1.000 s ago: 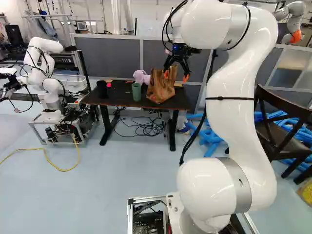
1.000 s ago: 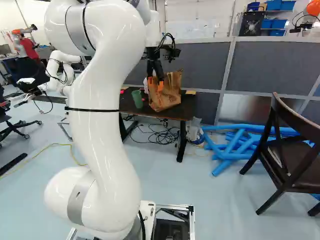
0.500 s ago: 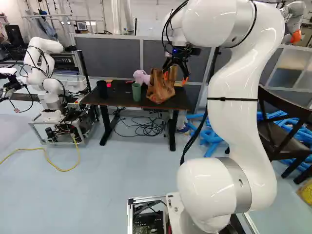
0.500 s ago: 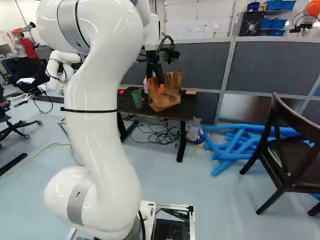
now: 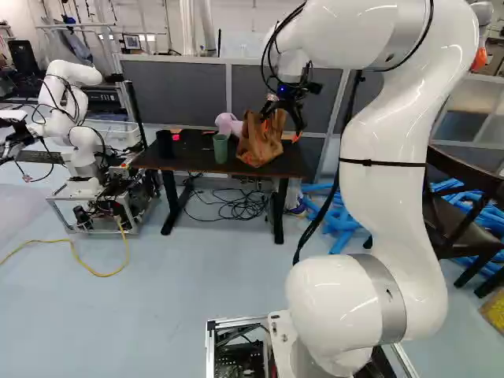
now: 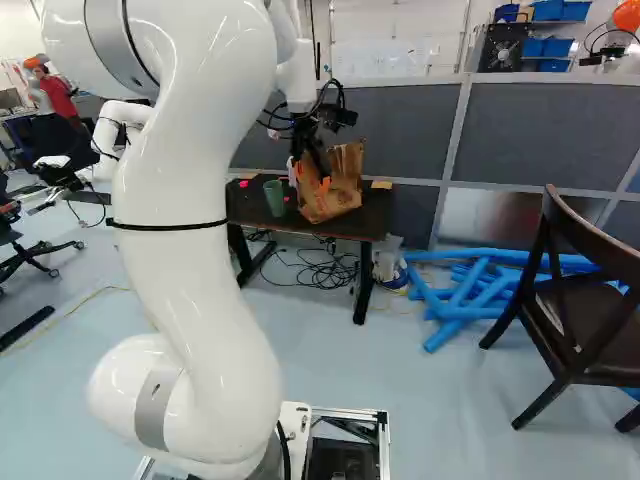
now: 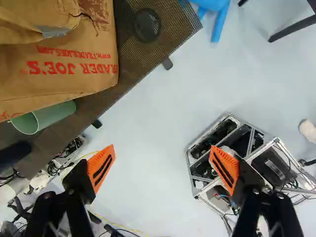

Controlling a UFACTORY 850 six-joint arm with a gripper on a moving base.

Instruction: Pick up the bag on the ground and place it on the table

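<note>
The gripper (image 5: 281, 131) is near the brown paper bag (image 5: 253, 143) in the left base view, its fingers spread. Upright on the dark table (image 6: 372, 218), the bag shows its printed side in the right base view. The wrist view has the gripper (image 7: 163, 165) wide open with nothing between its orange pads, over floor beyond the table's edge. There the bag (image 7: 64, 74) lies off to the side of the gripper, apart from both fingers.
A green cup (image 5: 220, 148), a black cup (image 5: 164, 143) and a pink object (image 5: 228, 124) share the tabletop. Another robot (image 5: 79, 126) stands left of the table; blue tubes (image 6: 480, 290) and a dark chair (image 6: 575, 300) are on the right.
The arm has lowered slightly and its gripper has tilted, its fingers shifting slightly against the bag in the base views. The bag has stayed where it was on the table. The base has not moved.
</note>
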